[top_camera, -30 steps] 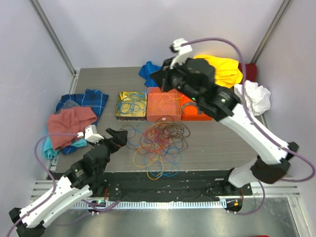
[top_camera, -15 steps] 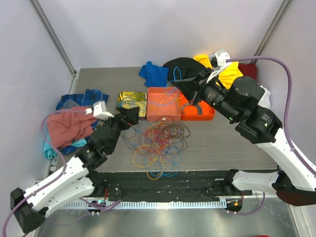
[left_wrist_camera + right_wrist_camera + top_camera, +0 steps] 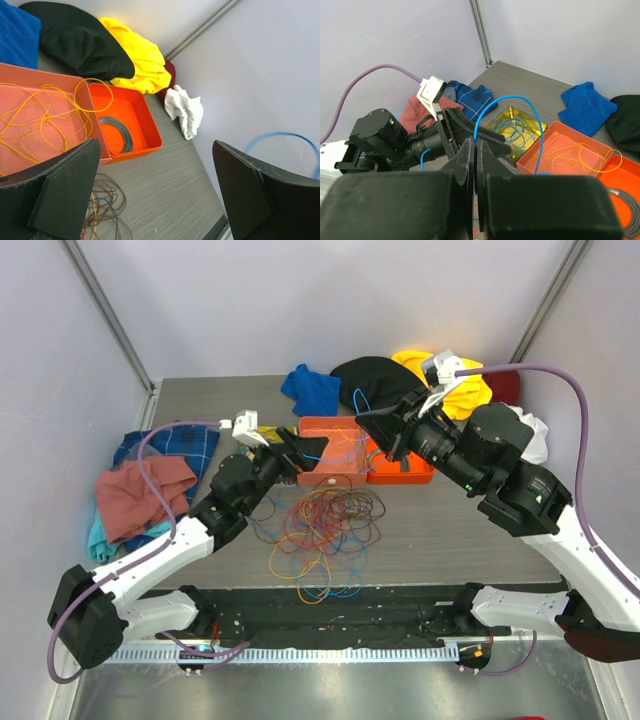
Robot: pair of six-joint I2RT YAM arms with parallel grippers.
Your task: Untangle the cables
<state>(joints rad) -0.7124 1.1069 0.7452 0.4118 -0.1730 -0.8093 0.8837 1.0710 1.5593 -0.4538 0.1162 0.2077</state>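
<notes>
Blue thin cable loop (image 3: 512, 96) pinched in the clenched right gripper (image 3: 475, 150), held up above the far trays. Opposite it, left gripper (image 3: 155, 165) spread wide, grasping nothing, aimed at that loop. Below and nearer: messy tangle of orange, red, blue and dark cables (image 3: 322, 525) on the grey surface (image 3: 450, 530); more yellow strands in the flat orange tray (image 3: 40, 70). Best to hold the loop steady, close the left gripper on one strand only, then draw apart gently, well above the pile. Against half a second ago: left arm now stretched farther and rightward, off the gold foil tray (image 3: 504, 119) and up by the orange one; right gripper a touch further right.
</notes>
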